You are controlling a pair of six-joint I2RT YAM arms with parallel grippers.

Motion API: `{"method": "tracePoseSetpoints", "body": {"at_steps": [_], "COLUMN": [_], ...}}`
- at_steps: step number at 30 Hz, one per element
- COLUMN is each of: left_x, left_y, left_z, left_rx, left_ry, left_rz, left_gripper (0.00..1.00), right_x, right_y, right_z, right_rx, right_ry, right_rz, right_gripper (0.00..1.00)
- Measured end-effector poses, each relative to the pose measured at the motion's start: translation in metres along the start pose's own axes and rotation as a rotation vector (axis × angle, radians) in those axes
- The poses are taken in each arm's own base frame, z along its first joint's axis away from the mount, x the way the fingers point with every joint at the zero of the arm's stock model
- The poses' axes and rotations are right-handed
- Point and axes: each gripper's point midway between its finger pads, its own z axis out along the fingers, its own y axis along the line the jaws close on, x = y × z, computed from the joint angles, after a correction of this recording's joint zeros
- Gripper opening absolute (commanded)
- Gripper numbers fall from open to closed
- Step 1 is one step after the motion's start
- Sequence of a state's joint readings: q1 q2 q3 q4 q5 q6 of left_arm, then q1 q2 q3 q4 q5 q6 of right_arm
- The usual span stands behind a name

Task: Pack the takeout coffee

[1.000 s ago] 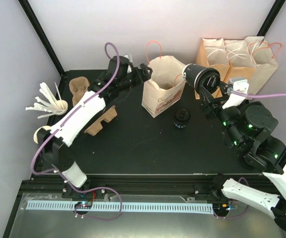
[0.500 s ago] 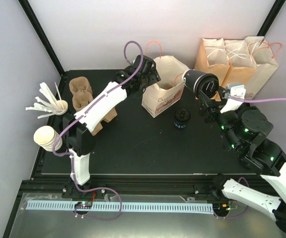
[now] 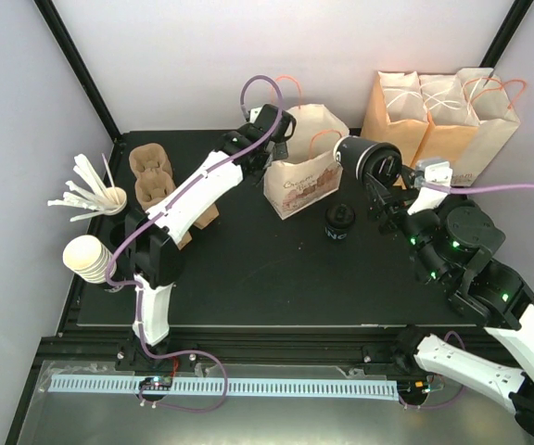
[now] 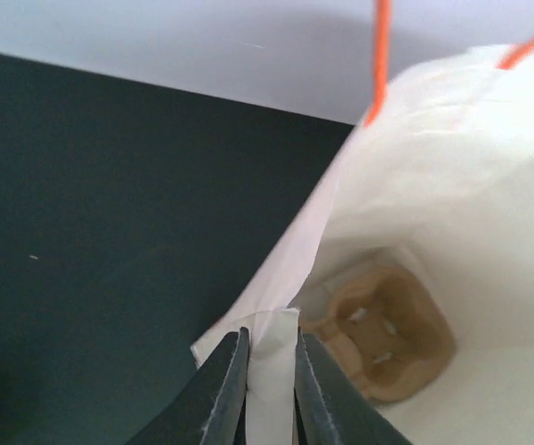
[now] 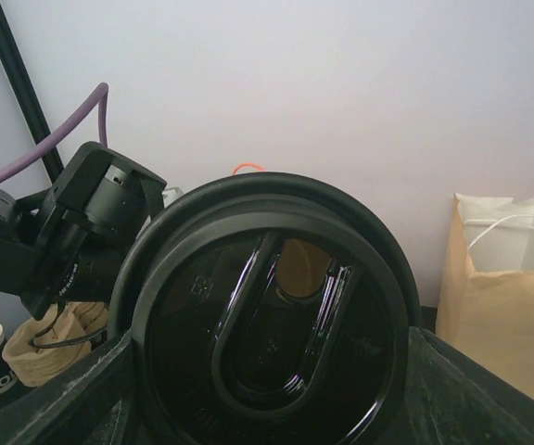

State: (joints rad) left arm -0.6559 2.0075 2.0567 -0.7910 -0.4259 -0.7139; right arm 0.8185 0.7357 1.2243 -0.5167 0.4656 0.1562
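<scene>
The front half of the table [image 3: 248, 278] is bare dark surface between the two arm bases, with free room up to its near edge. At the left edge stands a stack of white cups [image 3: 86, 255], well apart from the work.

Further in, a second black cup [image 3: 338, 222] stands upright just in front of the paper bag's [image 3: 299, 181] right corner, narrowing the gap between the bag and the right arm.

The right pincer [image 3: 380, 174] grips the coffee cup [image 3: 367, 158] around its body, tipped on its side in the air just beside the bag's right edge. Its black lid [image 5: 267, 343] fills the right wrist view.

The left pincer [image 4: 269, 371] is nearly closed, pinching the bag's rim at its near left corner, with the paper edge between the two fingers. A cardboard tray [image 4: 387, 338] lies at the bottom of the bag. The wall stands close behind, and a row of bags [image 3: 443, 116] fills the far right corner.

A second ago the left pincer was wide and left of the bag. It has since reached the rim and closed on it. The coffee cup has moved slightly lower and closer to the bag, while the second black cup has not moved.
</scene>
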Motion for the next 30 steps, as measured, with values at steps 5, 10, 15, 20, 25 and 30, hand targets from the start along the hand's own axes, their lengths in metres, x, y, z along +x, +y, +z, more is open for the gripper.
{"method": "tracePoseSetpoints", "body": {"at_steps": [5,10,15,20,25,30], "left_x": [-0.002,-0.011,-0.009,0.018,0.064,0.085], "left_y": [0.014,0.035,0.069,0.108,0.145,0.162], "left_z": [-0.009,-0.038,-0.081,-0.11,-0.135,-0.177], "left_rx": [-0.06,-0.119,-0.166,-0.191,-0.147,0.035], "left_ry": [-0.004,-0.008,0.005,0.056,0.13,0.083], "left_rz": [0.083,0.149,0.175,0.205,0.215,0.175], "left_gripper": [0.02,0.02,0.02,0.02,0.05,0.08], "right_x": [0.007,0.016,0.016,0.008,-0.004,0.008], "right_y": [0.003,0.013,0.022,0.032,0.059,0.098], "right_z": [0.005,0.008,0.005,-0.006,-0.007,0.007], "right_rx": [-0.006,-0.052,-0.111,-0.191,-0.328,-0.49], "right_ry": [0.031,0.071,0.087,0.069,0.087,0.183], "right_rz": [-0.011,-0.022,-0.014,0.013,0.0,-0.034], "right_gripper": [0.5,0.5,0.5,0.49,0.49,0.49]}}
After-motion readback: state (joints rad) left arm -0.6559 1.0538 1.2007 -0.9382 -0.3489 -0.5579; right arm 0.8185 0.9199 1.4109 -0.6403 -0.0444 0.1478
